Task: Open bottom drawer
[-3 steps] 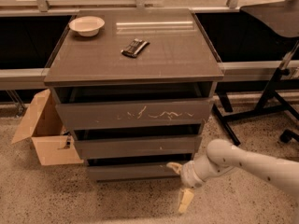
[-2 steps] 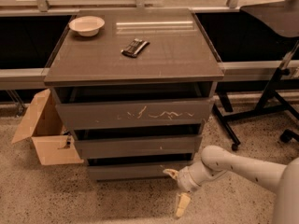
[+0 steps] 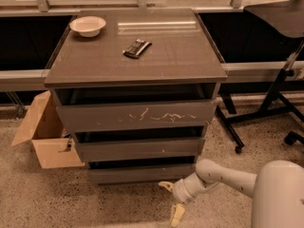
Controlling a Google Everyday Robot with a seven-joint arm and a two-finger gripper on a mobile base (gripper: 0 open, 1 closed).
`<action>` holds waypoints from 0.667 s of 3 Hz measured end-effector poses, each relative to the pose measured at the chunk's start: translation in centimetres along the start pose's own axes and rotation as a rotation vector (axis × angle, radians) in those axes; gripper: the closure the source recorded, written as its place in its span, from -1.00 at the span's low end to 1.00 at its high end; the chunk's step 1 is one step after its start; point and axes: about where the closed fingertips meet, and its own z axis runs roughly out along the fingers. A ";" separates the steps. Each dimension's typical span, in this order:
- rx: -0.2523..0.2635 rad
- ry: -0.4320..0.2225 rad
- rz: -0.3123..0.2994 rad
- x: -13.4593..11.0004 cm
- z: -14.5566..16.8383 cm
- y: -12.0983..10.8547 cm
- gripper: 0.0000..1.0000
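Approach step, by the look of it, with no contact made yet. At the foot of the cabinet (image 3: 142, 65): the drawer (image 3: 142, 173), shallowest of three fronts, plain, shut or nearly so, with a dark gap above its top edge. Low in front of the cabinet, just below the right half of that bottom front: the gripper (image 3: 171, 201), fingers spread wide, holding nothing, upper fingertip near the front's lower edge, seemingly apart from it. Next, probably: rise, hook a finger into the gap over the top edge, then pull straight out from the cabinet. No handle to grasp. On the cabinet top: a white bowl (image 3: 88, 25). Left of the cabinet: a cardboard box (image 3: 47, 141).
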 end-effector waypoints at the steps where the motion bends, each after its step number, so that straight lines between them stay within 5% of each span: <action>1: 0.000 0.000 0.000 0.0 0.0 0.0 -1.00; 2: 0.053 -0.010 -0.018 3.0 -0.7 -1.3 -1.00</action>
